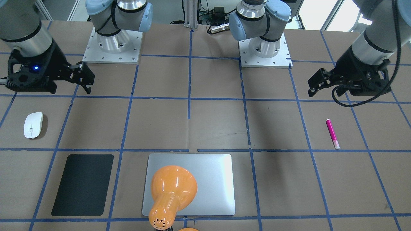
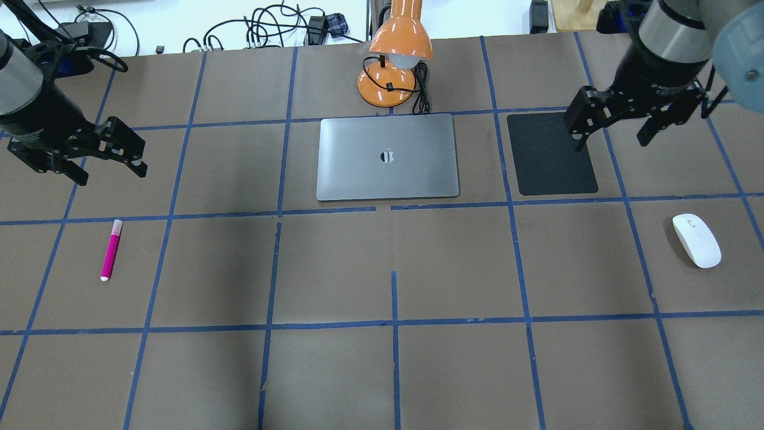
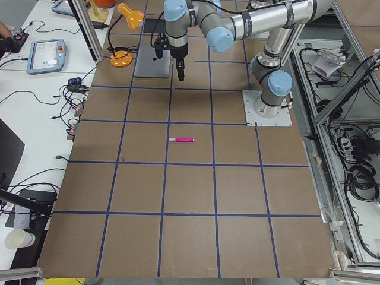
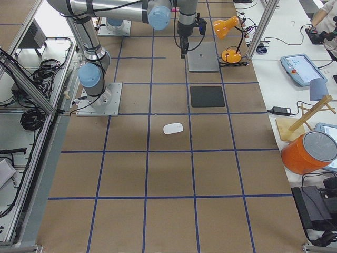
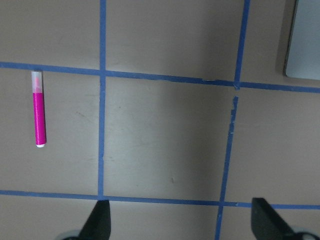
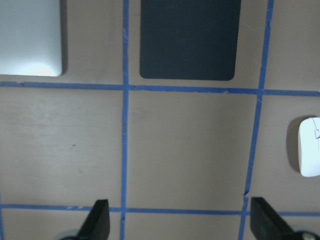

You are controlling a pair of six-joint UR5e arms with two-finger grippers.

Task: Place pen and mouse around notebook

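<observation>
The magenta pen (image 2: 111, 249) lies on the brown table at my left, pale cap pointing away from me; the left wrist view shows the pen (image 5: 39, 108) too. At my far right rests the white mouse (image 2: 696, 240), cut by the edge of the right wrist view as the mouse (image 6: 310, 153). The silver notebook (image 2: 388, 156) lies closed at the table's far middle. My left gripper (image 2: 110, 168) hovers open and empty beyond the pen. My right gripper (image 2: 610, 141) hangs open and empty over bare table short of the black mat, beyond the mouse.
A black mat (image 2: 552, 155) lies just right of the notebook. An orange desk lamp (image 2: 397, 54) stands behind the notebook, its shade leaning over it. Blue tape lines grid the brown table. Both arm bases (image 1: 112, 48) sit at my edge.
</observation>
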